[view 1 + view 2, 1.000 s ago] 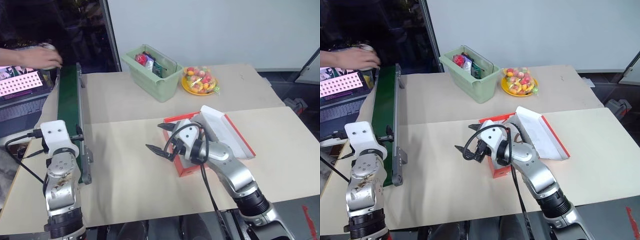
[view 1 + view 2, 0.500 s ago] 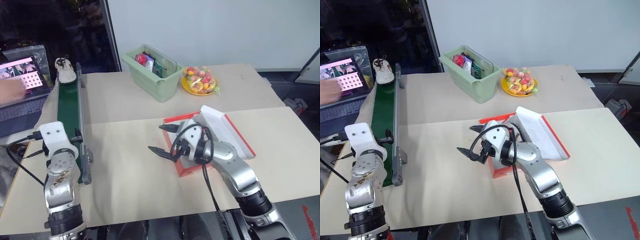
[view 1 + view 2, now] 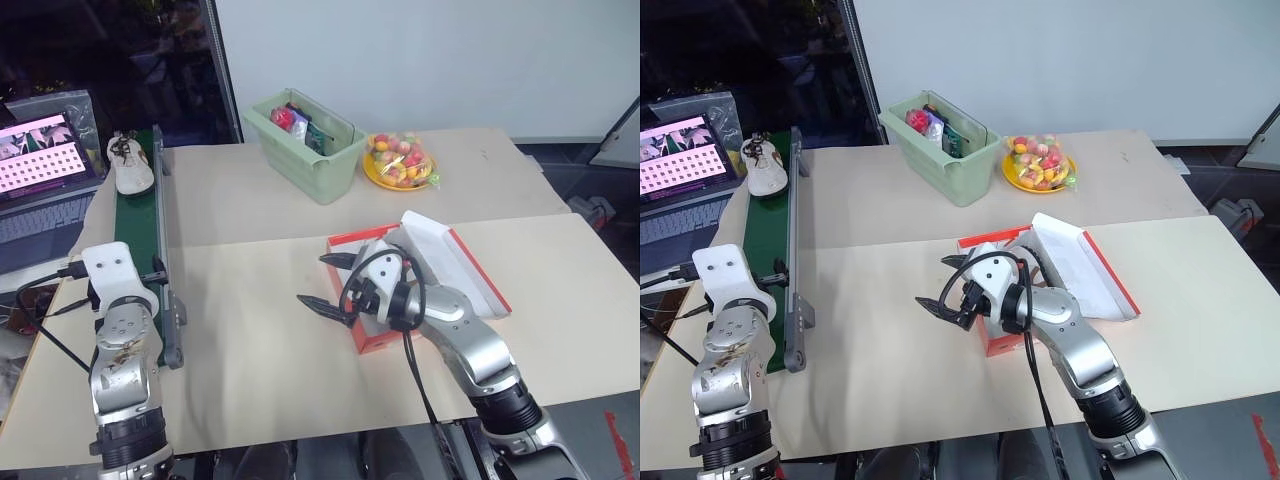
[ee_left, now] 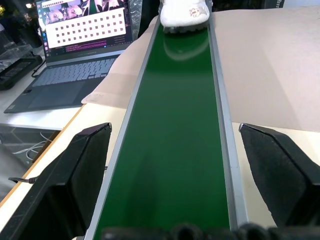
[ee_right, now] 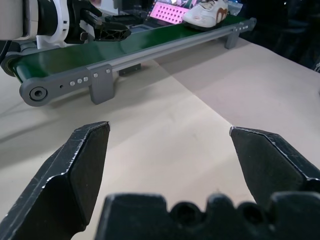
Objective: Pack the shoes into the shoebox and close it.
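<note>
A: Bkgd? White wall [image 3: 420, 50] behind, dark glass panel [image 3: 120, 60] far left.
B: Beige tabletop [image 3: 250, 350], laptop [image 3: 40, 150] lit pink on a side desk.

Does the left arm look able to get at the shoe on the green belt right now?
Probably yes: the shoe sits at the belt's far end, the open left gripper faces it, nothing between.

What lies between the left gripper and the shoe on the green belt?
Only bare green belt: the left wrist view shows the open left gripper straddling it, the shoe at its far end.
</note>
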